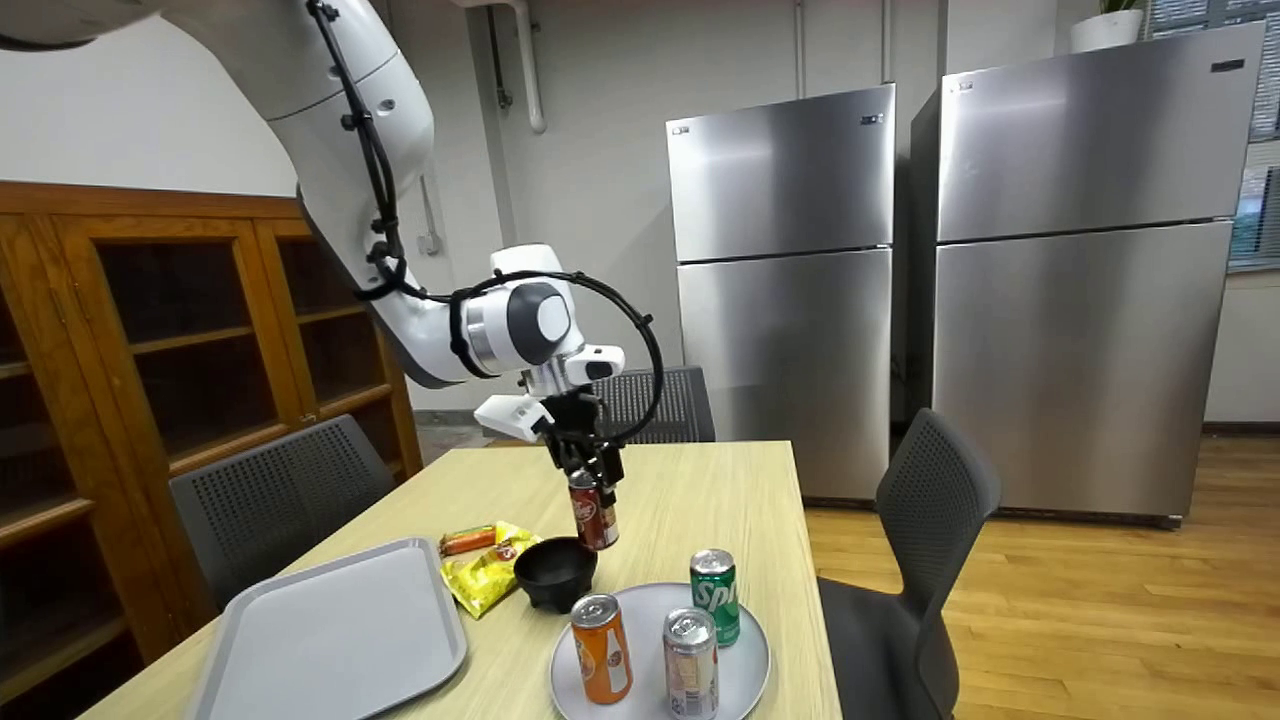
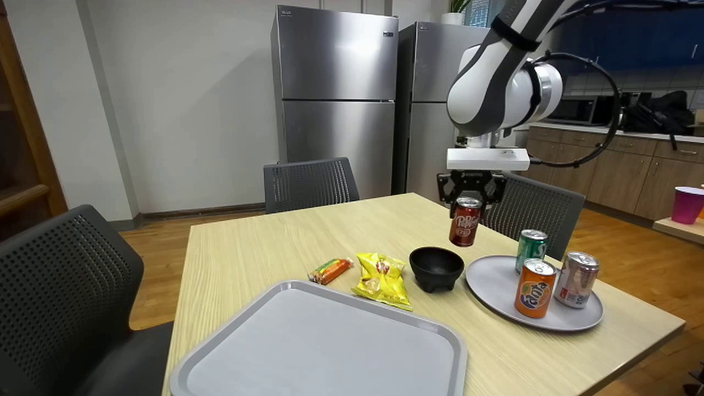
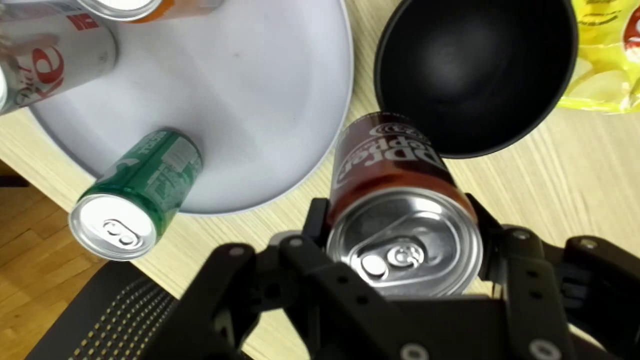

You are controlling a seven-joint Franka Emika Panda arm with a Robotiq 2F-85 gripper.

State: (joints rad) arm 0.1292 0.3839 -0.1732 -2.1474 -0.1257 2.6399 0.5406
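A dark red Dr Pepper can (image 2: pixel 465 224) is held nearly upright by my gripper (image 3: pixel 400 220), whose fingers press on both sides near its top rim. In both exterior views the can appears raised over the table. In the wrist view its lower end lies between the black bowl (image 3: pixel 475 75) and the round grey plate (image 3: pixel 260 100). On that plate stand a green Sprite can (image 3: pixel 145 185), an orange Fanta can (image 2: pixel 534 291) and a silver Diet Coke can (image 3: pixel 65 60). In an exterior view the gripper (image 1: pixel 596 480) partly covers the held can.
Beside the bowl lie a yellow chip bag (image 2: pixel 382 280) and an orange-wrapped snack (image 2: pixel 331 270). A large grey tray (image 2: pixel 324 352) occupies the table's near part. Grey chairs (image 1: pixel 925 560) surround the table, and two steel refrigerators (image 1: pixel 785 300) stand behind.
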